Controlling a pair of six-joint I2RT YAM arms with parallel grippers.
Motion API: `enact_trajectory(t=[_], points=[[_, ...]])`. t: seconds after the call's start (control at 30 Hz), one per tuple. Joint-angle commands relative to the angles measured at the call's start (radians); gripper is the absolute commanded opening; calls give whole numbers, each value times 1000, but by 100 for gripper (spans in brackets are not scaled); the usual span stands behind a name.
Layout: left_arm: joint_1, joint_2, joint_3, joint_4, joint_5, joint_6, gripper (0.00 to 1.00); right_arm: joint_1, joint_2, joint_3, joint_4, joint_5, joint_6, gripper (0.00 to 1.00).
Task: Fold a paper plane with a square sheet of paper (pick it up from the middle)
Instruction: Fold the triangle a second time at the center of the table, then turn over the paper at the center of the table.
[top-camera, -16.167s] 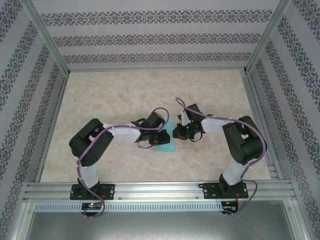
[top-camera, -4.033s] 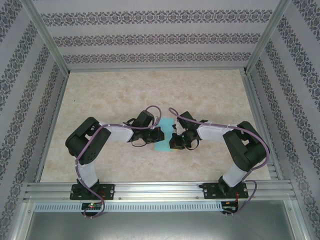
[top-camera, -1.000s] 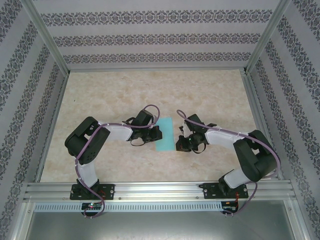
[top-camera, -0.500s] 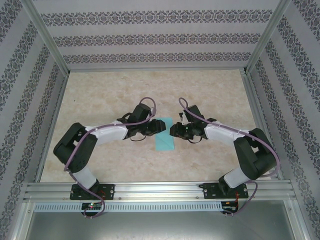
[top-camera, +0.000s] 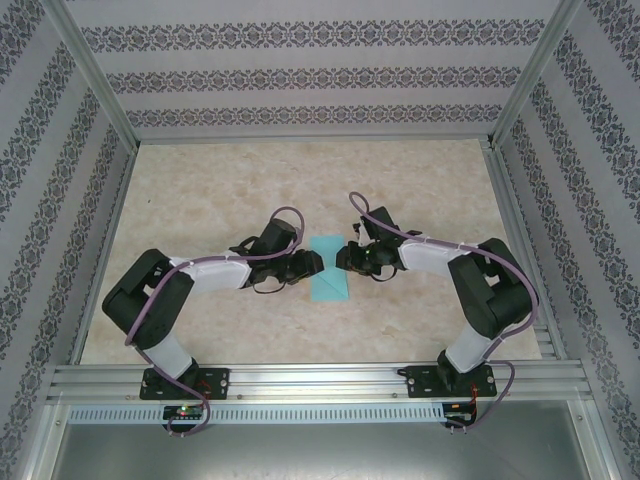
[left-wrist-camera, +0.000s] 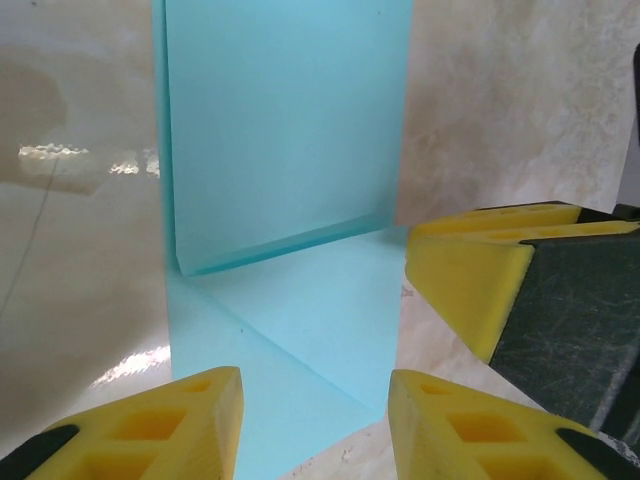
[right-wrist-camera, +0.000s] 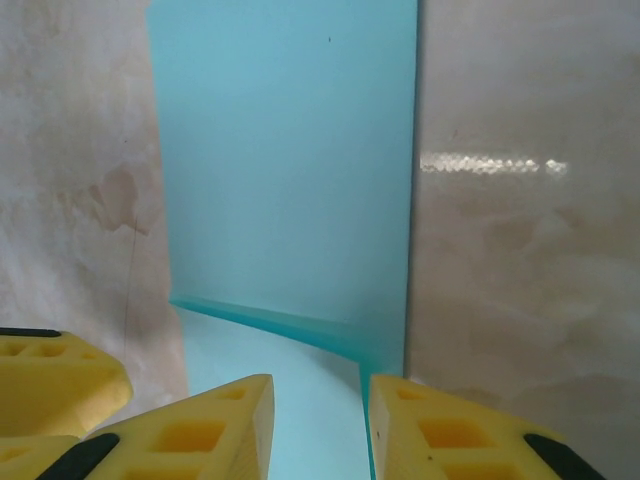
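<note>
folded blue paper (top-camera: 327, 272) at frame centre
my left gripper (top-camera: 308, 263) and right gripper (top-camera: 345, 262), both parted, sit at its opposite edges.

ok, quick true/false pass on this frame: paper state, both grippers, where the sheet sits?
1. The sheet of paper lies between the left gripper and the right gripper. True.
2. The sheet is a flat, unfolded square. False: the wrist views show a crease with a layer folded over.
3. The left gripper's fingers are apart. True.
4. The sheet sits at the far edge of the table. False: it is near the middle.
</note>
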Motion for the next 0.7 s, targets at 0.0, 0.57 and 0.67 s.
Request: enact_trajectory(t=[0.0,0.57,0.67], points=[[-4,36,18,40,16,-19,43,-8,26,29,18,-26,-24,31],[-4,80,34,61,40,-22,43,-14,34,25,10,-14,-32,13],[-4,83,37,64,41,-23,42,-18,28,15,12,-4,-30,11]])
